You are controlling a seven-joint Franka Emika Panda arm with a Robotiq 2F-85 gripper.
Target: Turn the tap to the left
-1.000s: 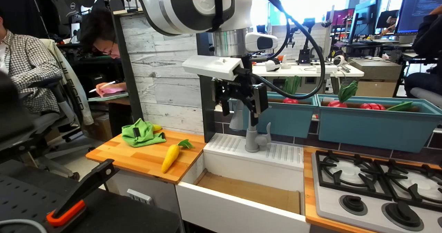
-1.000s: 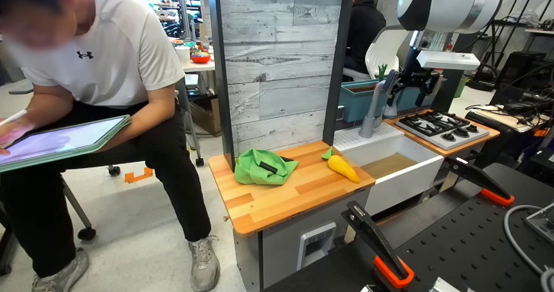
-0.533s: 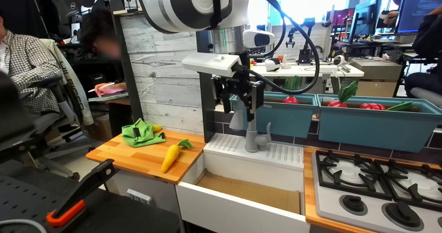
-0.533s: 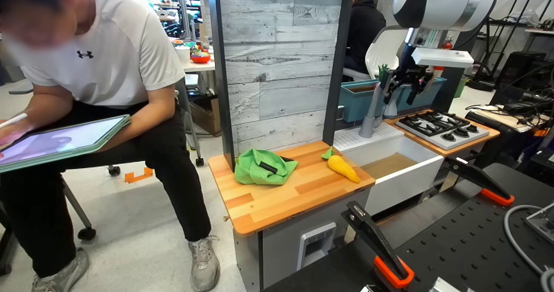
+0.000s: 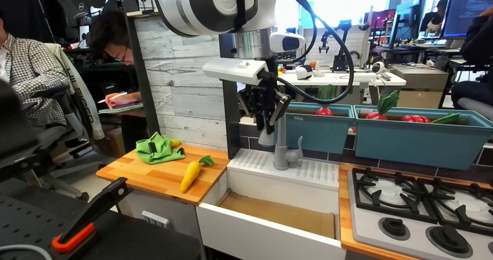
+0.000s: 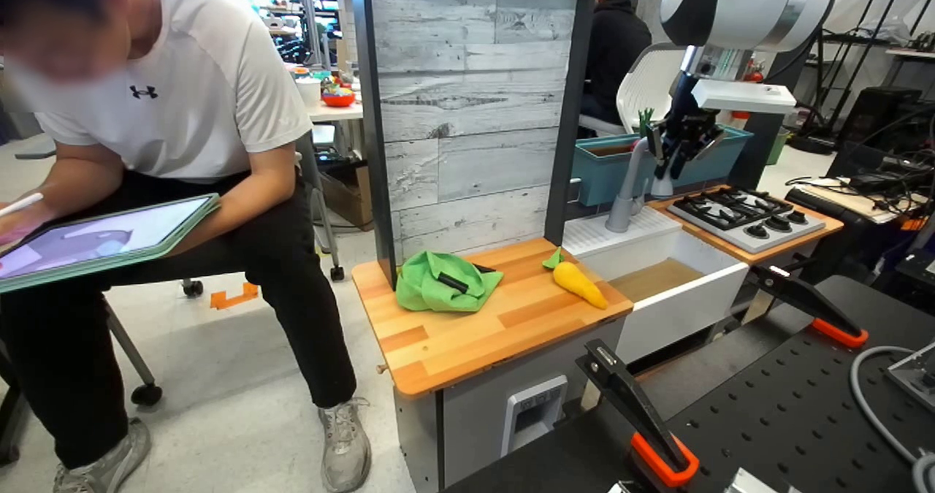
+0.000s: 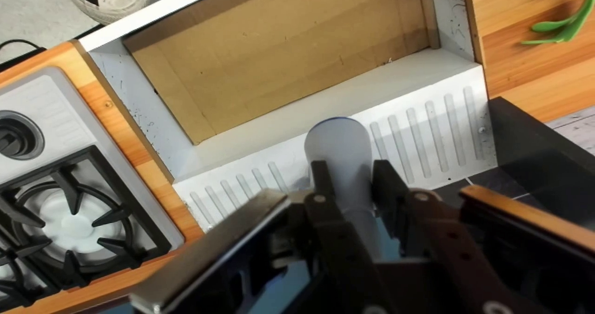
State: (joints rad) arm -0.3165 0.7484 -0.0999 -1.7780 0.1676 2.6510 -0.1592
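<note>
The matte grey tap (image 5: 281, 156) stands upright on the ribbed white ledge behind the sink, its small lever (image 5: 299, 150) on the side toward the stove. Over the sink side hangs the flared end of its spout (image 5: 266, 139). My gripper (image 5: 265, 129) reaches down from above, with its fingers on both sides of the spout just above that flare. In the wrist view the spout (image 7: 341, 142) runs between the dark fingertips, and the left finger (image 7: 321, 177) overlaps it. The jaws are shut on the spout; they hide part of its arch in both exterior views.
Teal bins (image 5: 416, 140) with red radishes stand close behind the tap. A stove (image 5: 408, 202) flanks the sink (image 5: 269, 229). Beside it, a wooden counter (image 6: 467, 339) carries a green cloth (image 6: 438, 285) and a yellow vegetable (image 6: 578, 285). A wood-patterned panel (image 5: 188, 83) rises there.
The fingers were spread wide and have come together around the spout. Just before, the arm shifted slightly toward the wood-patterned panel. The spout's flared end has moved very slightly.
</note>
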